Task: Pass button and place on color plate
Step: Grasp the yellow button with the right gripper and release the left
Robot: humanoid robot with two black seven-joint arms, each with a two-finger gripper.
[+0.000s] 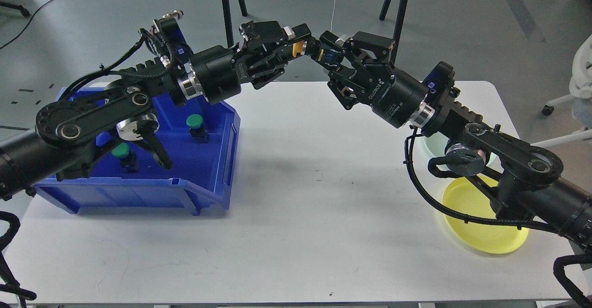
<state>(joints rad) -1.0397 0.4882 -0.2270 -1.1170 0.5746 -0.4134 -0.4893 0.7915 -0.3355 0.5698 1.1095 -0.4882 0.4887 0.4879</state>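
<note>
Smooth white desk (300, 197) over grey floor, glossy blue plastic bin (203, 187), round yellow plate (481, 238); above the far edge, left tool (296, 44) and right tool (334, 58) both clamp the small blocky yellow-capped button (319, 51)

Both arms reach up and inward, meeting above the far table edge. The left gripper (298, 44) points right, fingers clamped on the button (319, 51). The right gripper (334, 51) points left, its fingers closed around the same button's opposite end.
</note>
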